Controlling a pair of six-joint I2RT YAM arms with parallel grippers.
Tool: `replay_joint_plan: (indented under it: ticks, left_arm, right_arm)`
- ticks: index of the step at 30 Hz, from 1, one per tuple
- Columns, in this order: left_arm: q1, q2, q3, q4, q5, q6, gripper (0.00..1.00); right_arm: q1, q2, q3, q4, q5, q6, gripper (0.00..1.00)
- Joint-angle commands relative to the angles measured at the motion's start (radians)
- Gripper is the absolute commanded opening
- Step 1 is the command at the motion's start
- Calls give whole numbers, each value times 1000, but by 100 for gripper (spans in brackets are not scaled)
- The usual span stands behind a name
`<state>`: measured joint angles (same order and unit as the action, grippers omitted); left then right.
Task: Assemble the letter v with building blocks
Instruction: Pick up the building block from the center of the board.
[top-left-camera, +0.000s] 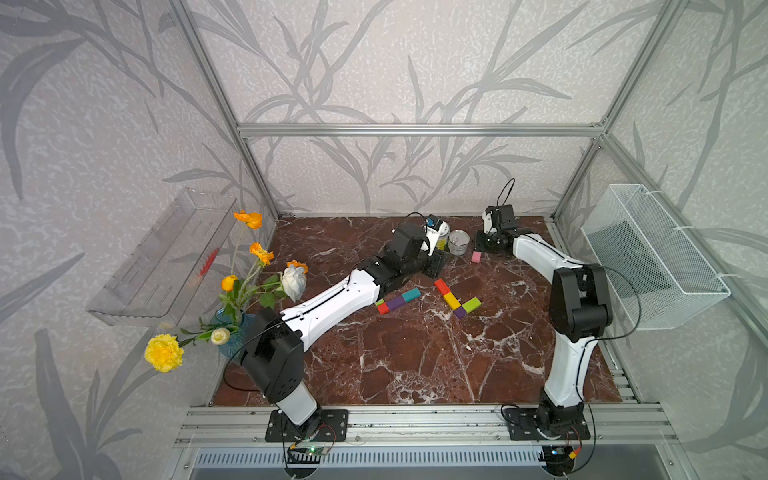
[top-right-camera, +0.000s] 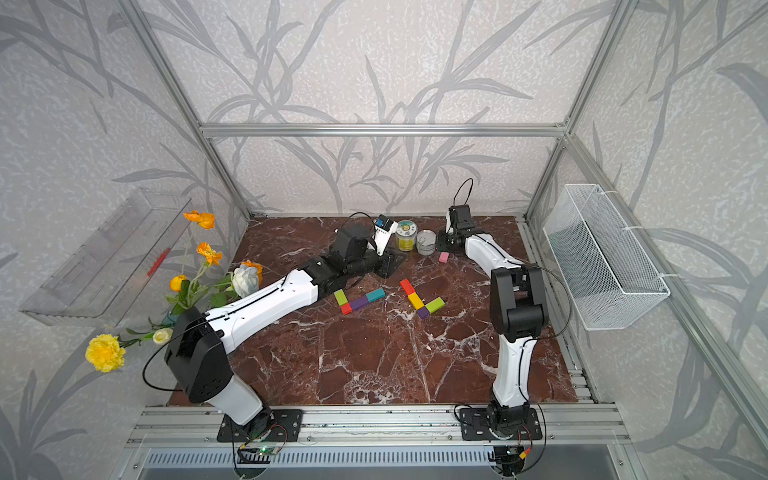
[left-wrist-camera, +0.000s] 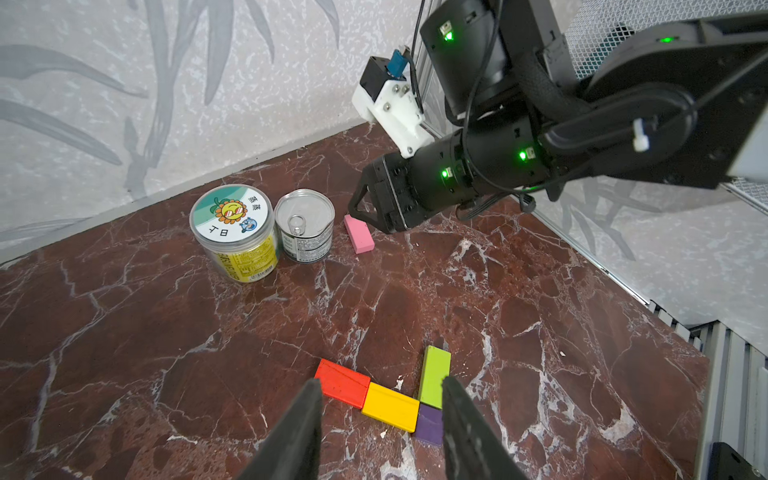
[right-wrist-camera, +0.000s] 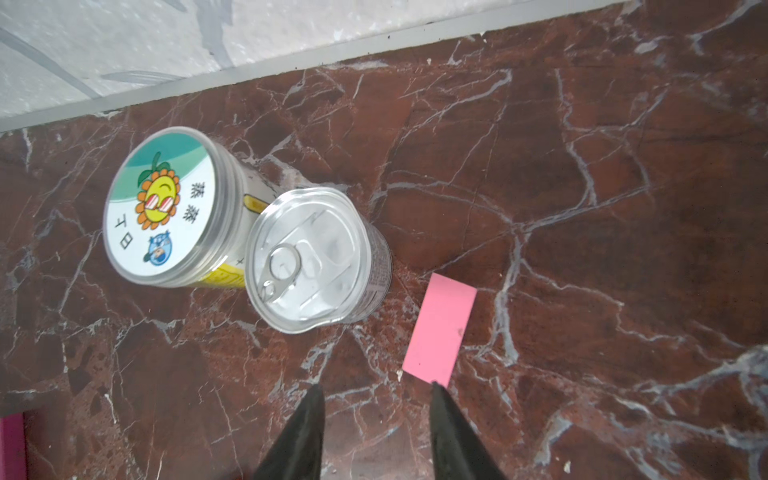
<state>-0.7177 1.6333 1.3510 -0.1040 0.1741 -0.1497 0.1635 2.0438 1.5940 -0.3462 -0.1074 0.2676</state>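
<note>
Both hands are part-open and empty. The right hand (right-wrist-camera: 376, 385) hovers by the pink block (right-wrist-camera: 439, 328), far on the surface (right-wrist-camera: 602, 270) just right of the silver can (right-wrist-camera: 309, 257), with one fingertip at its corner. An off-centre close could skid it against the can. The left hand (left-wrist-camera: 381, 381), low over the half-built letter v (left-wrist-camera: 390, 406), could knock its rows crooked.

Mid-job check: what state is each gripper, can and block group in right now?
Left gripper: open, empty.
Right gripper: open, empty.
Silver pull-tab tin can: upright, unopened.
Sunflower-lidded can: upright, lid on.
Pink rectangular block: flat, loose, beside the silver can.
Red-yellow-purple-lime blocks: touching, forming an angle.
Lime-red-purple-teal blocks: touching, forming an angle.
</note>
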Motion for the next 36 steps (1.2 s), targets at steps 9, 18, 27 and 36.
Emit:
replay_joint_plan:
  ticks: [9,18,27,36]
  left_arm:
    - [4,-4,2,7,-30,19,47]
    - [6,12,6,10,-36,18,49]
    - [14,34,9,24,-35,13,51]
    - [21,57,11,40,-26,2,52]
  right_arm:
    - [-5,109,127,-145,46,-61,51]
    - [-5,192,210,-199,57,-78,59]
    - [-8,262,284,-269,75,-90,68]
    - [-14,305,326,-339,89,-91,82]
